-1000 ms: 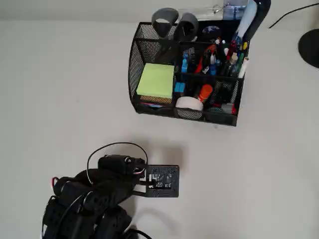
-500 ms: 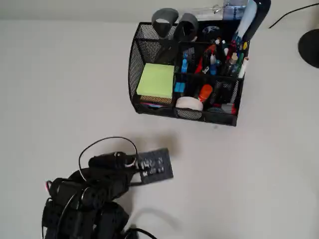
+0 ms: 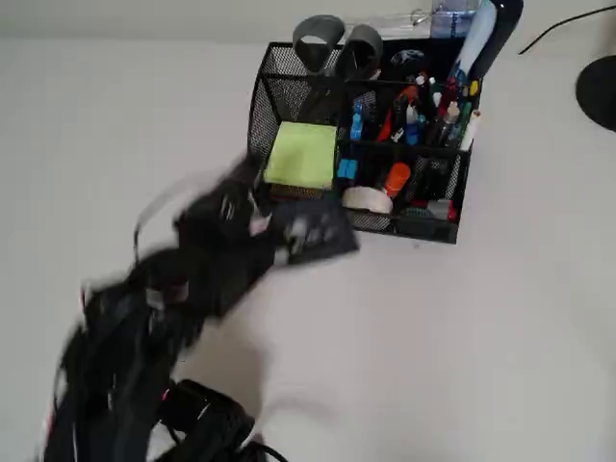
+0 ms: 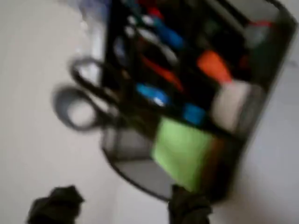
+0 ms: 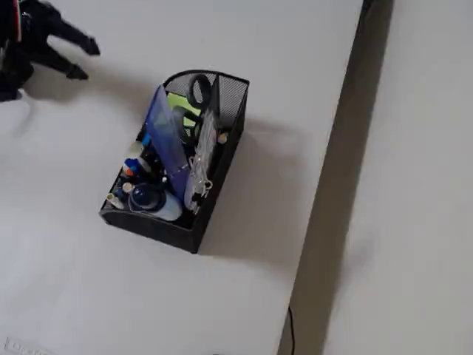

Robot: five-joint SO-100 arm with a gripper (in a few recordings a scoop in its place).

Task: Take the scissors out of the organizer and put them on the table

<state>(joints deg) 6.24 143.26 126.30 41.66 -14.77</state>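
Note:
The scissors (image 3: 335,43) stand in the back corner of the black mesh organizer (image 3: 262,125) with their dark grey loop handles sticking up. The handles also show in the fixed view, where the scissors (image 5: 199,92) sit at the far end of the organizer (image 5: 223,159). My blurred arm (image 3: 192,269) reaches across the white table (image 3: 481,337) toward the organizer's front left. In the wrist view my gripper (image 4: 121,207) is open and empty, just short of the organizer (image 4: 135,163), with the scissors (image 4: 77,107) up on the left. The gripper (image 5: 85,59) stays apart from the organizer.
A lime-green note pad (image 3: 301,154), a white tape roll (image 3: 366,199) and coloured pens (image 3: 423,106) fill the other compartments. A black round object (image 3: 599,91) and a cable (image 3: 568,24) lie at the back right. The table's edge (image 5: 336,177) runs right of the organizer.
My arm has swung up from the table's near left toward the organizer's front left corner and is still moving fast. The scissors and organizer have not moved.

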